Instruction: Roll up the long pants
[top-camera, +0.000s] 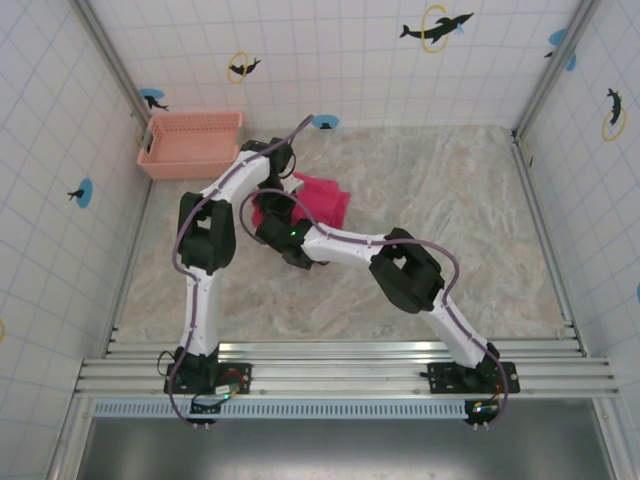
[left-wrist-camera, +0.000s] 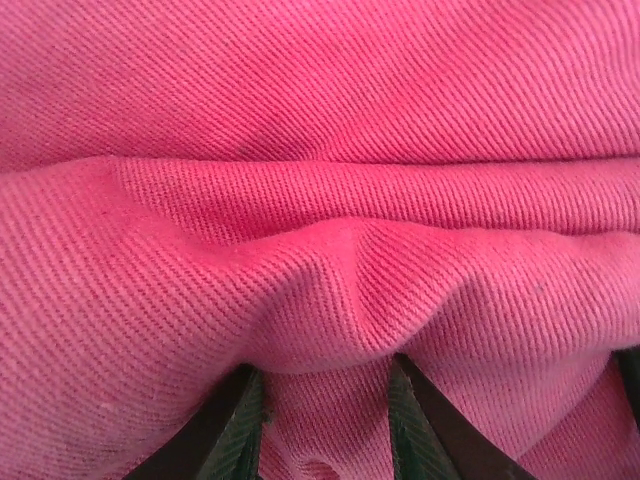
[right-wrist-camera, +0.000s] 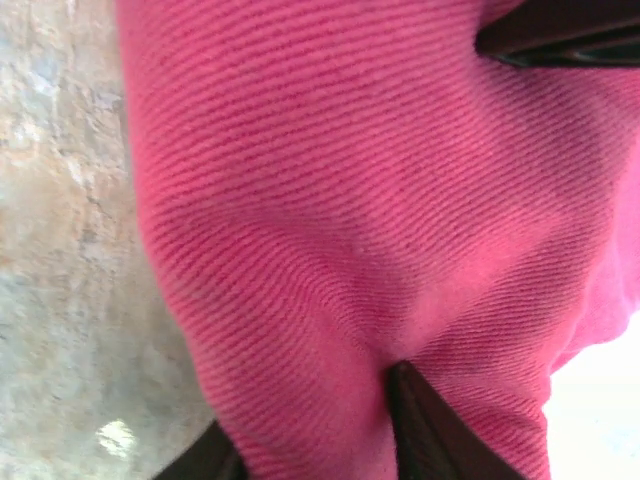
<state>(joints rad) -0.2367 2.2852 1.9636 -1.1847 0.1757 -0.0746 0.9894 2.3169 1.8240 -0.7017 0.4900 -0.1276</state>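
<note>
The long pants (top-camera: 322, 198) lie bunched in a compact pink-red heap on the tabletop (top-camera: 450, 220), at about 11 o'clock from its centre, with both wrists crowded over the heap's 7 o'clock side. Your left tool (left-wrist-camera: 322, 365) has its fingers part open over the cloth, with a raised fold of the twill beyond their tips. Your right tool (right-wrist-camera: 305, 400) has a ridge of cloth between fingers still closing, at the heap's edge with bare marble beside it. The pink lattice basket (top-camera: 192, 143) stands well apart at 10 o'clock from the pants, against the back wall. The main risk, as I judge it, is that each grip may take only a shallow pleat: pull unevenly and one fold slips free, leaving the roll lopsided or loosening it. With the two wrists this close, a turn by either arm could also knock the other or trap cloth between them.
</note>
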